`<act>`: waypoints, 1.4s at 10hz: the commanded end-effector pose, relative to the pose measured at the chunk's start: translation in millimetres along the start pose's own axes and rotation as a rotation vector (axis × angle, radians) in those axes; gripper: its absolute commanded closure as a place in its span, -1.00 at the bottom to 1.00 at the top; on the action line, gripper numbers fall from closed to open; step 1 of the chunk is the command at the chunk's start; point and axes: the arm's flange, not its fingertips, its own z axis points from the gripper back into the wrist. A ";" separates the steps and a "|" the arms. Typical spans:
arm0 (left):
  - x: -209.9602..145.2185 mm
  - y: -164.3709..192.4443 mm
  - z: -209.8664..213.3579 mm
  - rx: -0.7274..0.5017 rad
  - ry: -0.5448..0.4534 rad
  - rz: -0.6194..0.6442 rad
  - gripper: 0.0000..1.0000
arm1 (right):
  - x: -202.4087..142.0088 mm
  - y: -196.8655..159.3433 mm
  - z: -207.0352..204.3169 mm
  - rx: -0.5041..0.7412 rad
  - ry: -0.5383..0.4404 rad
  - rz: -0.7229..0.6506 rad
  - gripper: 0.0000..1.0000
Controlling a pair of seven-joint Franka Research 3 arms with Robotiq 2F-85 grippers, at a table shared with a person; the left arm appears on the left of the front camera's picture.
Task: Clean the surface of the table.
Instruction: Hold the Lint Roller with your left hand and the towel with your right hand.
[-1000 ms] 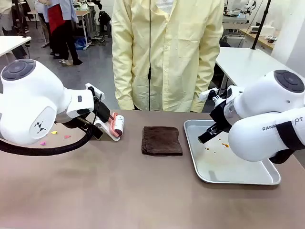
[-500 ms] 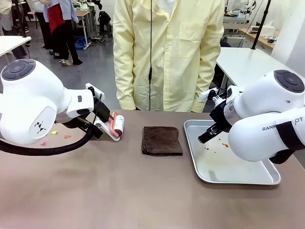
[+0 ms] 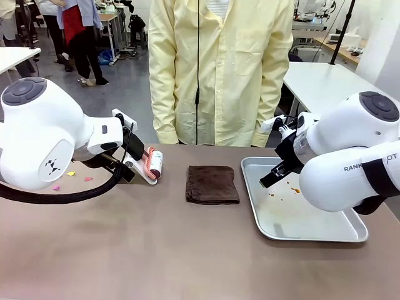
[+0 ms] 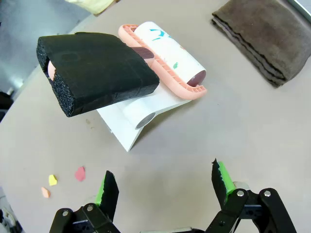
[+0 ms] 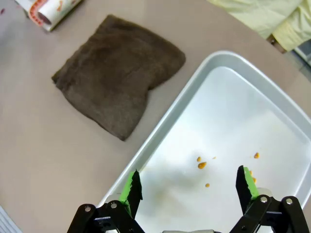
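Both jaws open and empty: left jaws above the lint roller (image 4: 167,48), handle buried in black foam (image 4: 97,70), right jaws over the tray (image 5: 233,111). The worktop (image 3: 156,250) under it all runs off-frame.

You see the table (image 3: 156,250), a wide matte brown-taupe top, flat and smooth; small pink and yellow scraps (image 3: 87,179) lie on it well left of the folded cloth (image 3: 212,184)

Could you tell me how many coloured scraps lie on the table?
4, clustered on the table near the left gripper: a yellow scrap, a coral-red scrap, a pink scrap, an orange scrap. The left arm may hide more.
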 end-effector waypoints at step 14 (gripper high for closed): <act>-25.0 30.2 64.2 -0.366 0.232 0.331 -1.00 | -41.4 -51.7 57.2 0.231 0.267 -0.330 -1.00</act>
